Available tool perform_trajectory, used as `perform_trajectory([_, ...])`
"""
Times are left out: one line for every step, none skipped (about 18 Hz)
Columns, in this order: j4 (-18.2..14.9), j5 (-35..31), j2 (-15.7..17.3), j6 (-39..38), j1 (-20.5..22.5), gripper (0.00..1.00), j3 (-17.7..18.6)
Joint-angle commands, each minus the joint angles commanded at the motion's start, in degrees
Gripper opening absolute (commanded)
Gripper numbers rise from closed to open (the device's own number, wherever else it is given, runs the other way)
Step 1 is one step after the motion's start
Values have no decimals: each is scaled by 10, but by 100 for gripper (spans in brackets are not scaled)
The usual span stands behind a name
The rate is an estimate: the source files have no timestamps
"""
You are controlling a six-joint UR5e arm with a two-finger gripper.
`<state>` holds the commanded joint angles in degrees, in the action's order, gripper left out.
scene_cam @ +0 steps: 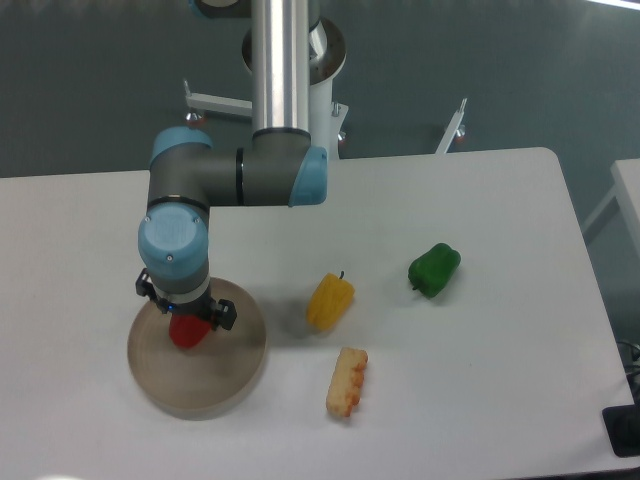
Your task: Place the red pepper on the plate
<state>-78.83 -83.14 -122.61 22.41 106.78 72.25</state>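
Note:
The red pepper [187, 333] is over the left part of the round beige plate [225, 375], at the table's front left. Only its lower half shows, because my gripper [184, 312] hangs straight above it and the blue-grey wrist covers the fingers. Black parts of the gripper stick out on either side of the pepper. I cannot see whether the fingers press on the pepper or whether it rests on the plate.
A yellow pepper [329, 300] lies just right of the plate, and a green pepper [434, 269] sits further right. A pale orange-yellow piece of food [347, 382] lies in front of the yellow pepper. The arm's column [279, 65] rises behind.

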Motion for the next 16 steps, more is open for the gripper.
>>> perform_trajectory([-34,-1,5,10,14,100,-22])
perform_trajectory([-46,-3,13,26,24,100,-26])
perform_trajectory([-47,-7,15,42,30,100,-28])
perform_trajectory([-48,-16,24,74,53,100,-29])
perform_trajectory([-50,-18,29,97,67,100,-28])
perform_trajectory([-59,-25,36,132,84,100,-28])
perform_trajectory([-66,-38,40,161,101,100,-28])
perform_trajectory([-68,-52,43,190,112,100,-28])
perform_trajectory([-67,-64,46,213,122,100,-26])
perform_trajectory([-67,-74,47,239,133,100,-26])
perform_trajectory([-64,-79,47,260,146,100,-26])
perform_trajectory([-62,-80,45,284,162,100,-27])
perform_trajectory([-56,-80,45,313,177,100,-27])
perform_trajectory([-55,-80,45,339,188,100,-29])
perform_trajectory([-55,-80,43,363,197,100,-33])
perform_trajectory([-49,-81,40,390,205,100,-36])
